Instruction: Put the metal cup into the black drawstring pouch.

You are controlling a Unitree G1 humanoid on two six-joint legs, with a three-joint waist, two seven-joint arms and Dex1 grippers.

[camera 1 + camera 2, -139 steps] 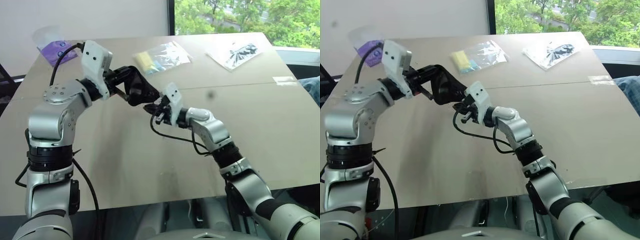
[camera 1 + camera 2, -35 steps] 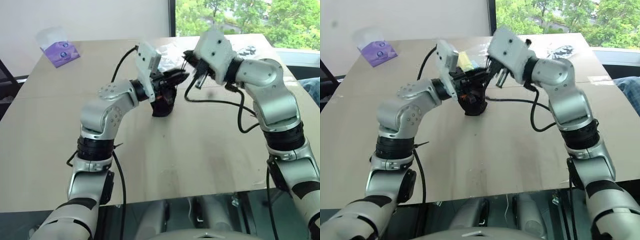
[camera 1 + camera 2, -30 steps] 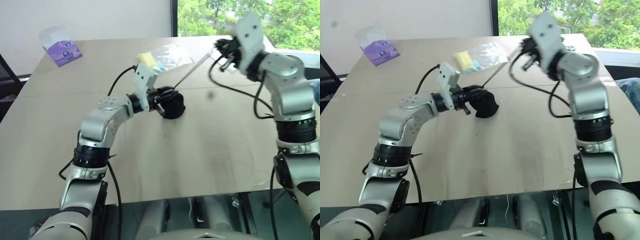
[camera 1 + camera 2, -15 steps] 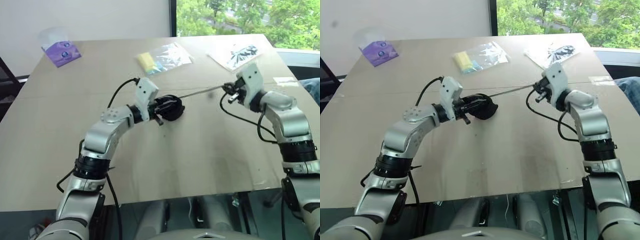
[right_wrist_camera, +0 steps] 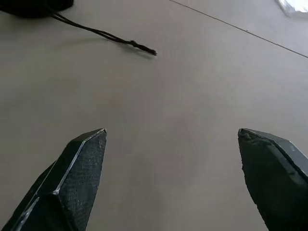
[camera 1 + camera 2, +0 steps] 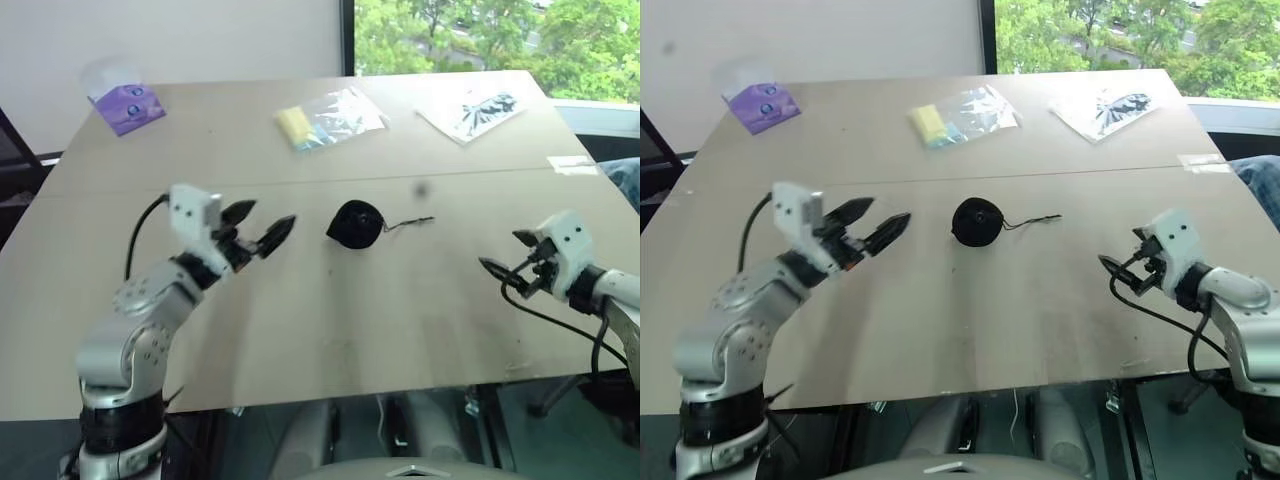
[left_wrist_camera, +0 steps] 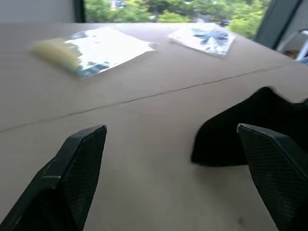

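We find the black drawstring pouch [image 6: 354, 224] released since half a second ago, lying alone mid-counter [image 6: 420, 310], cord trailing right. The left hand [image 6: 258, 226] and right hand [image 6: 506, 257] have drawn back either side of it, fingers apart, empty.

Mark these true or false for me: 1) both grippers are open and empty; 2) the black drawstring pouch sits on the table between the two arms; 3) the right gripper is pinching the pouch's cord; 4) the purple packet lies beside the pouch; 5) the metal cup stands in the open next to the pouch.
1) True: the left gripper and the right gripper are open, holding nothing.
2) True: the black drawstring pouch rests on the table between them.
3) False: the cord lies loose on the table, apart from that gripper.
4) False: the purple packet is at the far left corner.
5) False: no cup is in the open there.
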